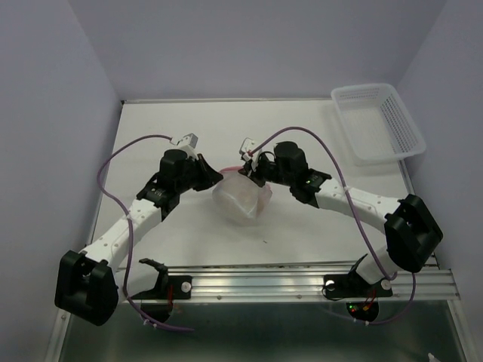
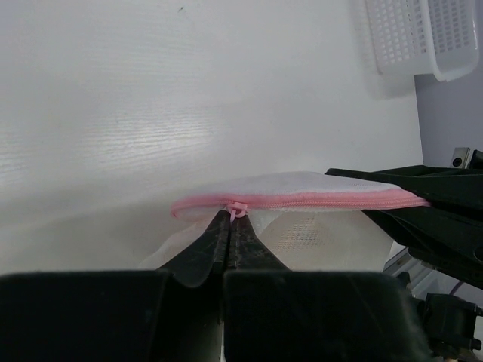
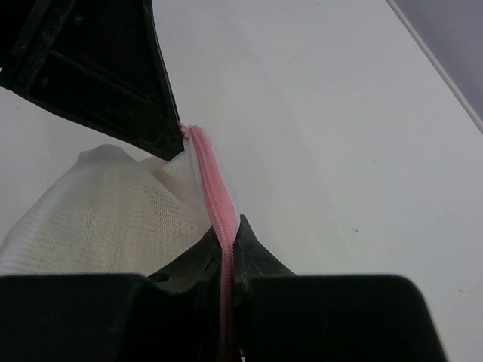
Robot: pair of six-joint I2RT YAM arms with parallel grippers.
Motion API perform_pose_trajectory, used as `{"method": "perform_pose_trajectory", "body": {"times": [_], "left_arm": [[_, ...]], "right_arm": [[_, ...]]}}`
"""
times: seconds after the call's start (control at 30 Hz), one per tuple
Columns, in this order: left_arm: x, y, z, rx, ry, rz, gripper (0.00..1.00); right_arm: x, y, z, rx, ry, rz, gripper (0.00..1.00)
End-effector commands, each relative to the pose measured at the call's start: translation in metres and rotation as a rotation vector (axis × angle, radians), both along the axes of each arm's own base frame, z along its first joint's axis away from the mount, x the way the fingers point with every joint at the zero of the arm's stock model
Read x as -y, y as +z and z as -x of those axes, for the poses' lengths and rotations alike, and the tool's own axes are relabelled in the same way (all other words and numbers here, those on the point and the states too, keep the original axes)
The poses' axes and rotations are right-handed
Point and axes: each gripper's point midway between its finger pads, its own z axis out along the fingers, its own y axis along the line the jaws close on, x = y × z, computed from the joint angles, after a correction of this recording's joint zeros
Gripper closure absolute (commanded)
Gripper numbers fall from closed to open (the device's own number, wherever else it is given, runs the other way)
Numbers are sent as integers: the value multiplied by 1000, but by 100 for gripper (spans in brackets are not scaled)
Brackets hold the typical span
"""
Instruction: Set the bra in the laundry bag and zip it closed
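The white mesh laundry bag [image 1: 241,197] lies at mid-table between both grippers, its pink zipper band [image 2: 317,200] stretched taut and zipped along its visible length. My left gripper [image 2: 231,216] is shut on the pink zipper pull [image 2: 237,210] at the band's left end. My right gripper [image 3: 229,235] is shut on the zipper band [image 3: 213,197] at the other end. In the top view the left gripper [image 1: 210,172] and the right gripper [image 1: 253,171] sit at the bag's far rim. The bra is hidden; I cannot see it through the mesh.
A rigid white slotted basket [image 1: 376,122] stands at the back right, and its corner shows in the left wrist view [image 2: 423,36]. Lilac walls close the table at the back and sides. A metal rail [image 1: 302,283] runs along the near edge.
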Motion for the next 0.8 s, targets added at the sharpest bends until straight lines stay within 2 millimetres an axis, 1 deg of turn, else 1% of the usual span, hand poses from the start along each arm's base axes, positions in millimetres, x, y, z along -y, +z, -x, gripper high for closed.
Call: {"method": "perform_pose_trajectory", "body": {"times": [0.0,0.03,0.1,0.13,0.2,0.23,0.27,0.37,0.4,0.43,0.53,0.63,0.67,0.7,0.73,0.77], "left_arm": [[-56,-34,-1,-121,247,-173,100],[-58,-37,1,-133,253,-180,100],[-65,-52,9,-190,281,-204,100],[-67,-59,13,-214,284,-214,100],[-73,-70,21,-272,303,-225,100],[-78,-77,24,-298,317,-231,100],[-80,-81,26,-320,325,-235,100],[-88,-94,33,-385,353,-244,100],[-90,-99,36,-409,360,-252,100],[-94,-101,37,-427,377,-254,100],[-99,-113,43,-484,400,-269,100],[-101,-119,44,-503,407,-270,100],[-103,-124,46,-519,414,-273,100],[-105,-125,47,-528,423,-276,100],[-105,-126,47,-530,423,-278,100],[-105,-125,46,-527,422,-277,100]], "right_arm": [[27,50,-19,143,-121,-30,91],[32,51,-23,155,-154,-19,92],[42,55,-28,163,-199,-19,95],[43,58,-27,168,-203,-25,96],[54,63,-33,169,-239,-37,99],[57,72,-34,173,-262,-58,99],[59,74,-35,180,-274,-59,99],[74,81,-43,197,-334,-61,99],[81,83,-48,203,-386,-58,99],[86,85,-50,213,-414,-54,99],[111,93,-60,231,-511,-62,99],[128,110,-59,231,-547,-133,99],[139,114,-62,233,-577,-155,99],[145,122,-61,239,-585,-178,99],[145,122,-59,239,-583,-183,99],[150,123,-60,241,-597,-190,99]]}}
